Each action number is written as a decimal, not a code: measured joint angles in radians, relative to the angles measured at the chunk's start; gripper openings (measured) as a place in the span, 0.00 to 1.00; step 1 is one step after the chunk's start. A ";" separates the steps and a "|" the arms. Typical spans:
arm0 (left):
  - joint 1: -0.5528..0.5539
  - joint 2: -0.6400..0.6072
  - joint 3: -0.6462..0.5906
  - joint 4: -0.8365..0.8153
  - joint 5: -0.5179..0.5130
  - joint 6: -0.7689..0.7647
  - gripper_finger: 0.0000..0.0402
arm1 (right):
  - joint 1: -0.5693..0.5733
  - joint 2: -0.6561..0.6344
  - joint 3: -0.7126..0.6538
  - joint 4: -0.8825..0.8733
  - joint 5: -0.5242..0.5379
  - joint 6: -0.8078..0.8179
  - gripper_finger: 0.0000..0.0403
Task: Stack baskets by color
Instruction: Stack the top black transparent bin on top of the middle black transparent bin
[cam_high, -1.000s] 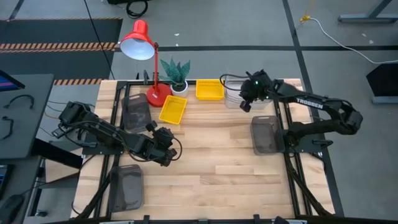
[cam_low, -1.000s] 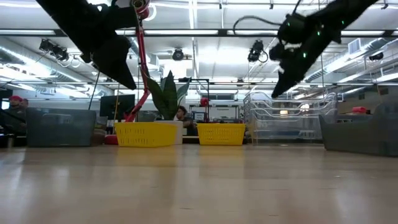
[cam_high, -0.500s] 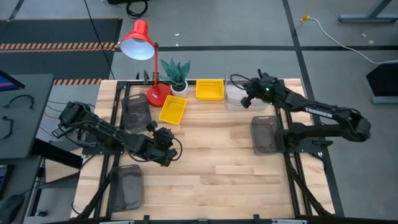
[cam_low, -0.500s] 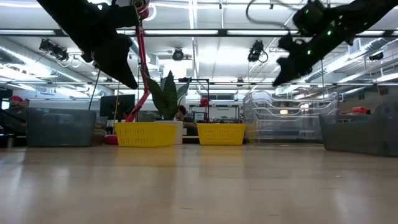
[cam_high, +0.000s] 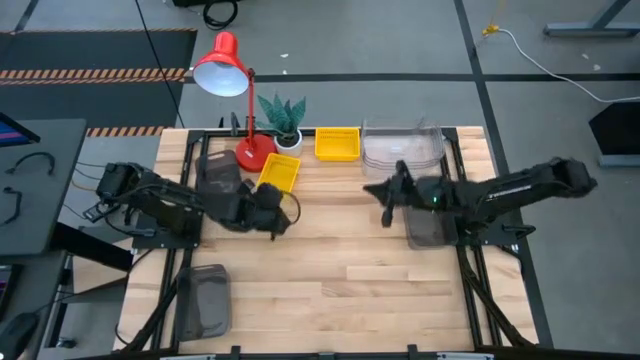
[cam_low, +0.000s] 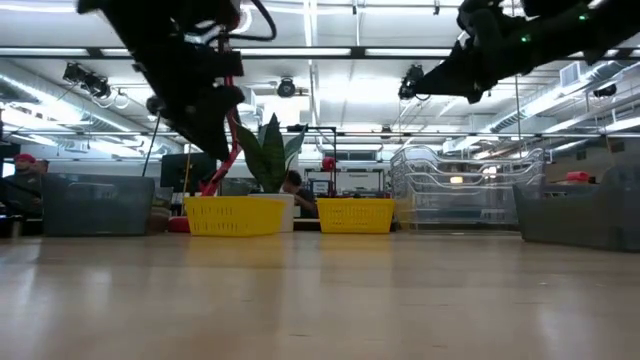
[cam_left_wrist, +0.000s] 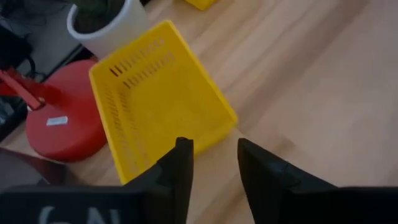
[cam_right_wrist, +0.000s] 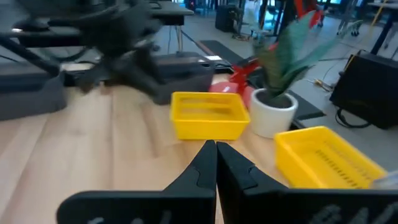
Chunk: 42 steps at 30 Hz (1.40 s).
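Note:
Two yellow baskets rest on their bases at the far side of the table: one (cam_high: 278, 175) at an angle near the lamp, one (cam_high: 337, 143) farther back. A stack of clear baskets (cam_high: 402, 150) stands far right. Three smoky grey baskets lie apart (cam_high: 218, 175) (cam_high: 203, 300) (cam_high: 430, 215). My left gripper (cam_left_wrist: 213, 152) hovers open just above the near corner of the angled yellow basket (cam_left_wrist: 155, 93), with nothing between its fingers. My right gripper (cam_high: 385, 195) is shut and empty above mid-table, pointing toward the table's left; its wrist view shows the shut fingers (cam_right_wrist: 216, 155).
A red desk lamp (cam_high: 240, 110) and a white plant pot (cam_high: 285, 135) stand right behind the angled yellow basket. Bare wood (cam_high: 330, 270) lies open across the table's middle and near side. A person (cam_low: 293, 190) sits in the room beyond.
My right gripper has left the clear stack, swinging toward the table's near edge and middle and tipping up from pointing down to nearly level. My left gripper has moved toward the far edge, up to the angled yellow basket. The baskets have stayed in place.

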 joint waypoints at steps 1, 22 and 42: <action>0.024 0.000 0.000 0.018 0.004 0.014 0.35 | 0.044 0.028 -0.017 0.049 0.042 0.004 0.01; 0.638 -0.012 -0.081 -0.121 0.212 0.032 0.61 | 0.422 0.530 -0.066 0.536 0.406 0.132 0.01; 0.721 -0.013 -0.138 -0.157 0.425 0.222 0.04 | 0.635 0.481 -0.065 0.759 0.406 -0.075 0.01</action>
